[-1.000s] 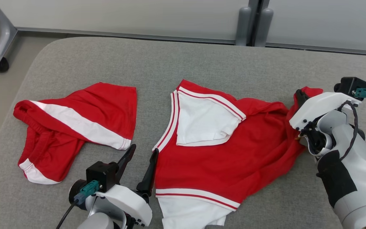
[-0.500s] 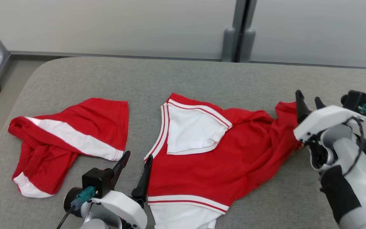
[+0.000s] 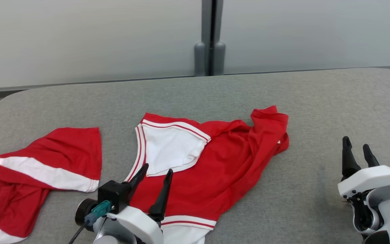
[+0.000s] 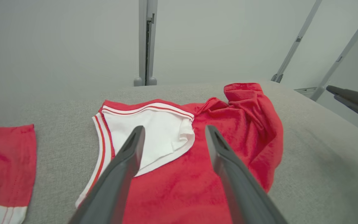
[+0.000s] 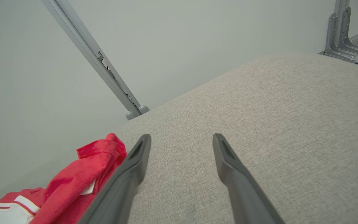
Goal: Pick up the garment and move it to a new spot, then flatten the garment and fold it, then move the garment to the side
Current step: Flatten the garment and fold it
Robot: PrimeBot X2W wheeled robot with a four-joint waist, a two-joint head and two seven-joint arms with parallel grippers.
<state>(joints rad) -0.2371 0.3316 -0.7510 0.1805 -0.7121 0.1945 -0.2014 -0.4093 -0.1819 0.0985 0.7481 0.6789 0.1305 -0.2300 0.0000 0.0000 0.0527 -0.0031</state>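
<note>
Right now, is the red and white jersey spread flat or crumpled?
Partly spread, not flat: the jersey lies on the grey table, but its right end is bunched into folds.

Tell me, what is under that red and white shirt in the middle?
The red and white shirt lies on the grey padded table, which shows beside and beyond it. Anything flat beneath the cloth is covered and cannot be seen.
</note>
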